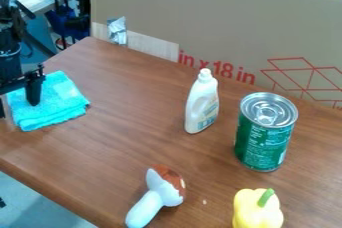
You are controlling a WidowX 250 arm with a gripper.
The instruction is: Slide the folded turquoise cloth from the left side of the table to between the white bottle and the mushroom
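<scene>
At the left edge, the black gripper (17, 102) hangs over a folded turquoise cloth (63, 99), its two fingers apart and nothing visible gripped between them. One finger (33, 91) stands in front of the cloth's left part; whether it touches the fabric I cannot tell. A white bottle (202, 103) stands upright right of centre, with a green can (265, 134) upright to its right. Near the bottom lies a toy mushroom (157, 194) with a brown and white cap. A yellow pepper (256, 212) with a green stem is at the lower right, partly cut off by the bottom edge.
The brown wooden table (127, 117) has its front edge running diagonally across the lower left. A large cardboard panel (227, 19) borders its far side, with a silvery piece of tape (117, 30) on it. Blue clamps (61, 14) are behind at the upper left.
</scene>
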